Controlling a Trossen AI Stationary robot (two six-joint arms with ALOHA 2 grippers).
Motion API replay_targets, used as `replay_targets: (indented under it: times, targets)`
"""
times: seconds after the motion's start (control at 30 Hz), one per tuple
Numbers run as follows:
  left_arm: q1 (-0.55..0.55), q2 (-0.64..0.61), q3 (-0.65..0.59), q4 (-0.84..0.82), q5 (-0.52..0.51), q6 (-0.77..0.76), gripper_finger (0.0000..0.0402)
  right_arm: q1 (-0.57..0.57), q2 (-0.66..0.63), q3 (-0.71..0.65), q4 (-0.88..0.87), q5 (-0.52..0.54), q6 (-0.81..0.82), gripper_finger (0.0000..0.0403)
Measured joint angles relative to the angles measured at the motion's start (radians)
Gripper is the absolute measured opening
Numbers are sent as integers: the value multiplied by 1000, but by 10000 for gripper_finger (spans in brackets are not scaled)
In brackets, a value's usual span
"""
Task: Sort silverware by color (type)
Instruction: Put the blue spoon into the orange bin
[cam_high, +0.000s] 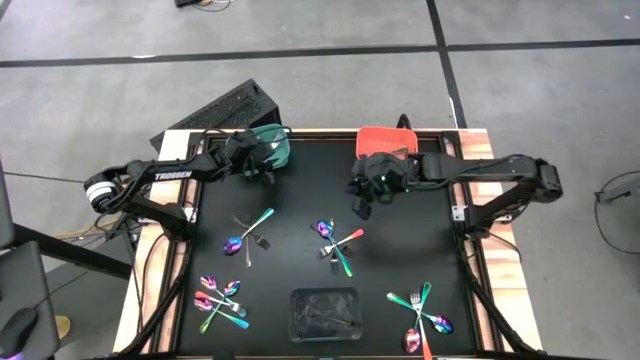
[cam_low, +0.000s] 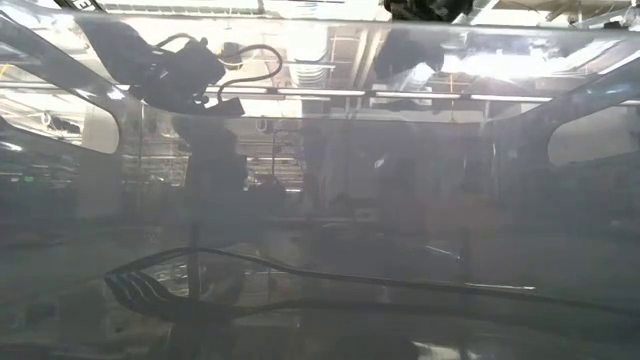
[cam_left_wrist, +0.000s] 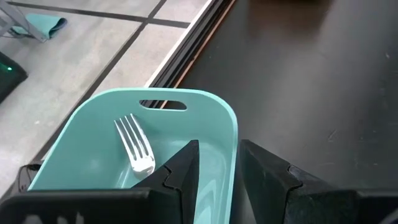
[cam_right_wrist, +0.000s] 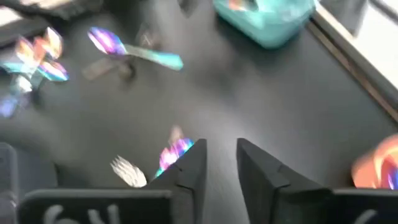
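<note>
Left claw (cam_left_wrist: 217, 168) hovered empty, slightly parted, over the teal plastic bin (cam_left_wrist: 211, 118) holding one fork (cam_left_wrist: 134, 143); right claw (cam_right_wrist: 217, 165), empty, hung above the black surface (cam_high: 300, 200) to fetch more.

A black worktop (cam_high: 300, 210) with wooden side edges. A clear plastic tray (cam_high: 324, 313) sits at its near edge. Left and right of the tray lie clusters of rainbow silverware (cam_high: 221, 301); more pieces lie beyond it. Farthest from the tray stand a teal bin (cam_high: 275, 146) and an orange bin (cam_high: 385, 139).
</note>
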Motion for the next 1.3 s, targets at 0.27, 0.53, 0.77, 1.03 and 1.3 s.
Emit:
replay_targets:
  times: [0.27, 0.53, 0.77, 1.03, 1.3]
  targets:
    - [0, 0, 0, -2, -1, -1, 105, 112, -6, -45, -301, 51, 258, 49]
    - [-3, 0, 0, 2, -3, -35, 105, 335, -9, -157, -406, 10, 600, 72]
    - [-9, 0, 0, 30, -6, -201, 105, 548, -9, -192, -547, -122, 1033, 114]
    - [-55, 2, 0, 32, -6, -209, 105, 818, -8, -275, -316, -186, 1238, 139]
    - [-109, 2, 0, 40, -8, -228, 105, 983, 125, -296, -182, -164, 1299, 133]
